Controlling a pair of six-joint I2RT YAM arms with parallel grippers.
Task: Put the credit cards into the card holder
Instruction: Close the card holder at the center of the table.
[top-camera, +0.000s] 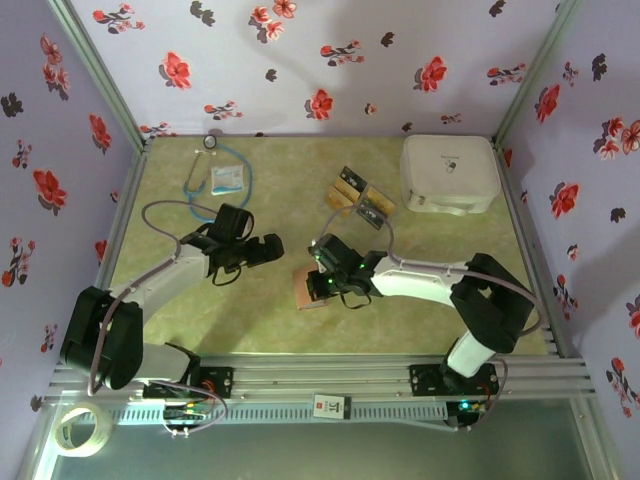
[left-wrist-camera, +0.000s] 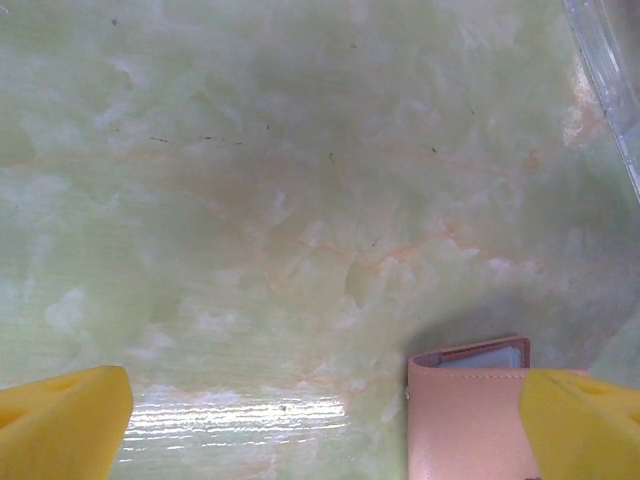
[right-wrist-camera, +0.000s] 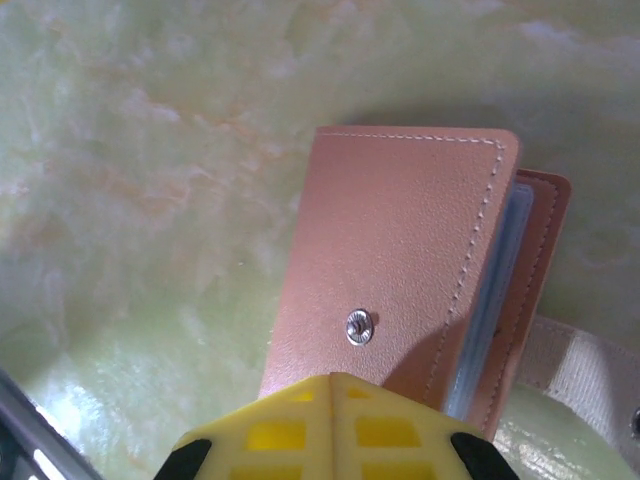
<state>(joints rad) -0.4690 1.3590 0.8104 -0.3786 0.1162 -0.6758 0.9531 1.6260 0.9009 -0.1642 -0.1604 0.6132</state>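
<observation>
The reddish-brown card holder (top-camera: 306, 293) lies on the green marbled table near the middle front. In the right wrist view the card holder (right-wrist-camera: 400, 260) is nearly folded shut, snap stud up, with grey sleeves showing along its right side. My right gripper (right-wrist-camera: 332, 380) is shut, fingertips pressed together just over the cover's near edge; I see nothing between them. From above, the right gripper (top-camera: 324, 279) sits at the holder's right edge. My left gripper (top-camera: 264, 249) is open, left of the holder; a corner of the card holder (left-wrist-camera: 465, 415) lies beside its right finger (left-wrist-camera: 585, 420). The tan and black credit cards (top-camera: 358, 198) lie farther back.
A big white case (top-camera: 450, 172) stands at the back right. A blue-tubed stethoscope (top-camera: 200, 165) and a white-blue packet (top-camera: 227, 178) lie at the back left. A roll of tape (top-camera: 80, 430) sits off the table at the front left. Flowered walls enclose three sides.
</observation>
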